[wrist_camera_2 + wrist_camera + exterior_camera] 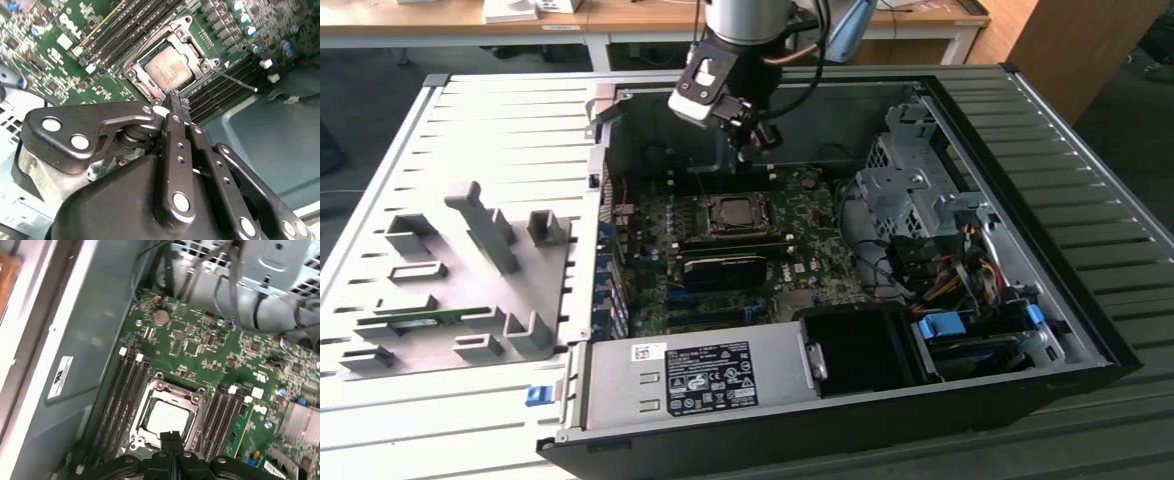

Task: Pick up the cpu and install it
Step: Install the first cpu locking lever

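Note:
The cpu (731,213) lies flat inside the dark metal-framed socket (700,228) on the green motherboard, its silver-grey top facing up. Both wrist views show the cpu (167,66) (167,416) seated within the socket frame (131,71) (161,387). My gripper (750,152) hangs above the board, just behind the socket in the exterior view. Its fingertips (175,101) are pressed together with nothing between them, and the gripper (180,104) (171,436) is apart from the chip.
Memory slots (122,390) flank the socket on both sides. A thin socket lever (235,80) sticks out. The drive cage (914,180) and cables stand at the exterior view's right, the power supply (700,375) in front. A grey fixture tray (447,290) holds a green memory stick (420,320).

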### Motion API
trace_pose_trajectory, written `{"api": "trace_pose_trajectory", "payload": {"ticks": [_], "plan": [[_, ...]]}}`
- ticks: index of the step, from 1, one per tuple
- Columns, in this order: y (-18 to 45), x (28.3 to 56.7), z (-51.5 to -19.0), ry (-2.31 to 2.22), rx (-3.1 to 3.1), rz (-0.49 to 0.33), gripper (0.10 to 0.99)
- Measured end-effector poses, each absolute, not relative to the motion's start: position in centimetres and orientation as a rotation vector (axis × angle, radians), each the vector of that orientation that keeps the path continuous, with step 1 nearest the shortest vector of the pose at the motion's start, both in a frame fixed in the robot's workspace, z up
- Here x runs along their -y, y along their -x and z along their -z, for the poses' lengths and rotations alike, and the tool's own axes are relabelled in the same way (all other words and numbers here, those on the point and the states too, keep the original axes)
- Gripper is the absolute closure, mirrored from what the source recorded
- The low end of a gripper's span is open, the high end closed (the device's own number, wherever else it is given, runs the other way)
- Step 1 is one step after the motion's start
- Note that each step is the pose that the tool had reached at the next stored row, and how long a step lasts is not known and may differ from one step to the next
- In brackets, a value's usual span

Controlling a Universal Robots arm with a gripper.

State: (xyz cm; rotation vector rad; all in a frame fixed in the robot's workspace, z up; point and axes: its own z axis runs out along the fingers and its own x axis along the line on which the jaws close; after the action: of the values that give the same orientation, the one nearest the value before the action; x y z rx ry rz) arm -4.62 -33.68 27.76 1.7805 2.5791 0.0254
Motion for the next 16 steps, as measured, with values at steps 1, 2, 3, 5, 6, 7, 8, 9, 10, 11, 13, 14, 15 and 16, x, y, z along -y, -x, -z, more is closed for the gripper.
{"api": "trace_pose_trajectory", "payload": {"ticks": [1, 2, 3, 5, 6, 7, 8, 9, 10, 11, 13, 14, 15, 16], "plan": [[4.62, 33.68, -27.72, -1.757, -2.595, -0.025, 0.98], [4.62, 33.68, -27.68, -1.734, -2.611, -0.024, 0.98], [4.62, 33.68, -27.64, -1.71, -2.628, -0.023, 0.98], [4.62, 33.68, -27.57, -1.662, -2.66, -0.021, 0.98], [4.62, 33.68, -27.55, -1.639, -2.674, -0.02, 0.98], [4.63, 33.68, -27.52, -1.616, -2.689, -0.019, 0.98], [4.62, 33.67, -27.49, -1.6, -2.699, -0.019, 0.98], [4.62, 33.66, -27.45, -1.586, -2.707, -0.019, 0.98], [4.62, 33.64, -27.42, -1.574, -2.714, -0.019, 0.98], [4.62, 33.62, -27.39, -1.564, -2.721, -0.019, 0.98], [4.62, 33.61, -27.34, -1.542, -2.737, -0.016, 0.98], [4.63, 33.61, -27.32, -1.528, -2.745, -0.016, 0.98], [4.64, 33.61, -27.29, -1.511, -2.755, -0.015, 0.98], [4.64, 33.61, -27.29, -1.491, -2.766, -0.015, 0.98]]}}
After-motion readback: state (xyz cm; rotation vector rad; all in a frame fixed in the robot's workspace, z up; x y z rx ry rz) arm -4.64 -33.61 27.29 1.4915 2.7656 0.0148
